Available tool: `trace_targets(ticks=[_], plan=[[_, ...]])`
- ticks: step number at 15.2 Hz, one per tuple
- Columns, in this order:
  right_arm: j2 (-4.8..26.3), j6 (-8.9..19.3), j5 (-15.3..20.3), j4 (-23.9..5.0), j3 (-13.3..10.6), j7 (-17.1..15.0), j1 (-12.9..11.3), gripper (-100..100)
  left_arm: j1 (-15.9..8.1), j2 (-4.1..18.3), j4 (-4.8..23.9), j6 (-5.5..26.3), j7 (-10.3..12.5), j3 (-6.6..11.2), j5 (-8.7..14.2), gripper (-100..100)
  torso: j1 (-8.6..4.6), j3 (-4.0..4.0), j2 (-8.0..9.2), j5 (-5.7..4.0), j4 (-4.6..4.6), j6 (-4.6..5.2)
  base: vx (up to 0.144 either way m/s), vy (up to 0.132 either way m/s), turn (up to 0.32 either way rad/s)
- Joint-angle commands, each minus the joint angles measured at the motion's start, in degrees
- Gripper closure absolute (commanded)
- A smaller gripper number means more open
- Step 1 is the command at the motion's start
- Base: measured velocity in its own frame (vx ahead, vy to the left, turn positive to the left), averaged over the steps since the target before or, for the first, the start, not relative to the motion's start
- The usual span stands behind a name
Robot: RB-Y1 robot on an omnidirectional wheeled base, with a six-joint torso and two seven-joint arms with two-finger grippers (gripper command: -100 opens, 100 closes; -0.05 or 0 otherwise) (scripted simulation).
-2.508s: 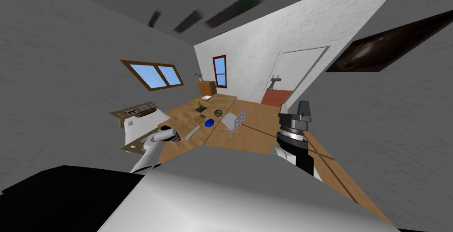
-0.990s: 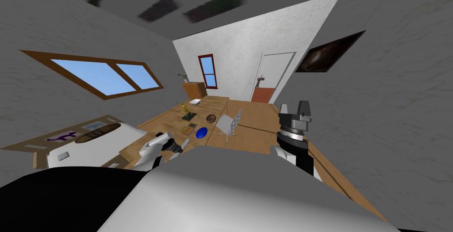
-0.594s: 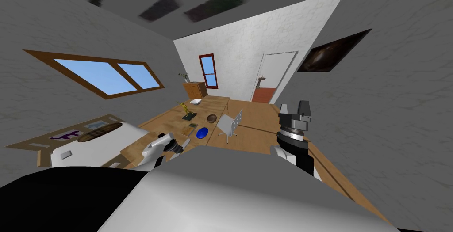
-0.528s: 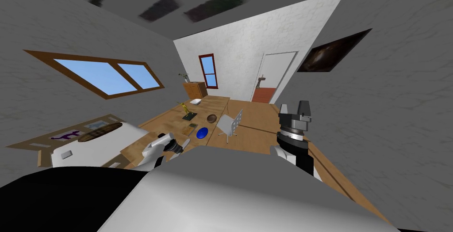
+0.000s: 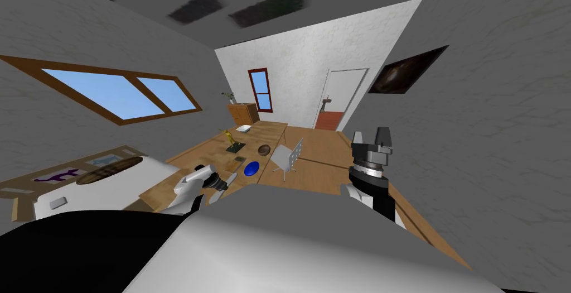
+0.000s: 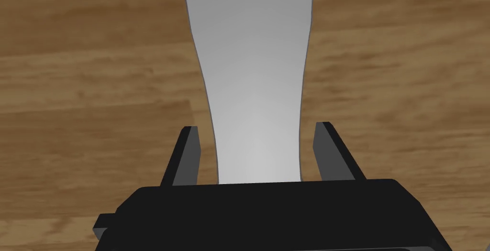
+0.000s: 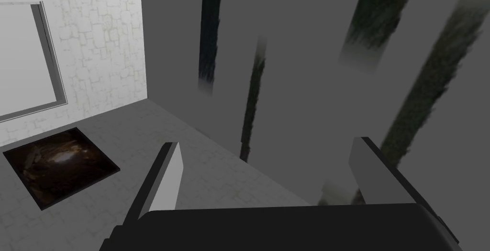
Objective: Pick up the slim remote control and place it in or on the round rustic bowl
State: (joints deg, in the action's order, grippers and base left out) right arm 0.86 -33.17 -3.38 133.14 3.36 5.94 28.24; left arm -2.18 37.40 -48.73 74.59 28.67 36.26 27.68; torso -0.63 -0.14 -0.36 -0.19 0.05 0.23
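Note:
The slim remote control is a plain light grey strip with a narrow waist, lying along the wooden table. My left gripper straddles that waist with its fingers drawn in on both sides, a thin sliver of wood showing beside each. In the head view the left gripper is at the table's near end with the remote under it. The round brown bowl sits farther along the table. My right gripper is raised at the right, its fingers wide apart and empty.
Between gripper and bowl lie a blue plate and a dark flat item. A yellow figurine and a white dish stand farther back. A white chair is at the table's right side; a white bed is left.
My head view has swung, sliding the room sideways. The left gripper's fingers have narrowed around the remote. The right arm has not moved.

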Motion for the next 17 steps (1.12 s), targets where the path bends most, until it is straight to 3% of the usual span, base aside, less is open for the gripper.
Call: trace_targets(ticks=[1, 5, 11, 17], plan=[[0.0, 0.0, 0.0, 0.0, 0.0, 0.0, 0.0, 0, -0.64, 1.86, -1.81, 2.1, 1.14, 0.63, -0.1, 100, 0.0, 0.0, 0.0, 0.0, 0.0, 0.0, 0.117, -0.203, -0.153], [-0.01, -0.01, 0.0, 0.01, 0.0, 0.0, 0.01, 0, -1.69, 4.25, -3.24, 4.46, 2.46, 1.26, -0.37, 100, -0.5, -0.17, -0.29, -0.2, -0.04, 0.03, 0.128, -0.194, -0.114], [0.0, 0.0, 0.0, 0.01, 0.0, 0.0, 0.01, 0, -3.58, 7.79, -6.19, 9.2, 5.01, 2.44, -0.44, 100, -0.31, -0.09, -0.16, -0.18, -0.01, -0.02, 0.106, -0.122, -0.096], [0.0, -0.01, 0.0, 0.01, 0.0, 0.0, 0.02, 0, -4.59, 8.65, -9.16, 13.89, 7.29, 3.29, 0.49, 100, -0.22, -0.26, -0.43, -0.08, -0.1, -0.01, 0.168, -0.121, -0.089]])
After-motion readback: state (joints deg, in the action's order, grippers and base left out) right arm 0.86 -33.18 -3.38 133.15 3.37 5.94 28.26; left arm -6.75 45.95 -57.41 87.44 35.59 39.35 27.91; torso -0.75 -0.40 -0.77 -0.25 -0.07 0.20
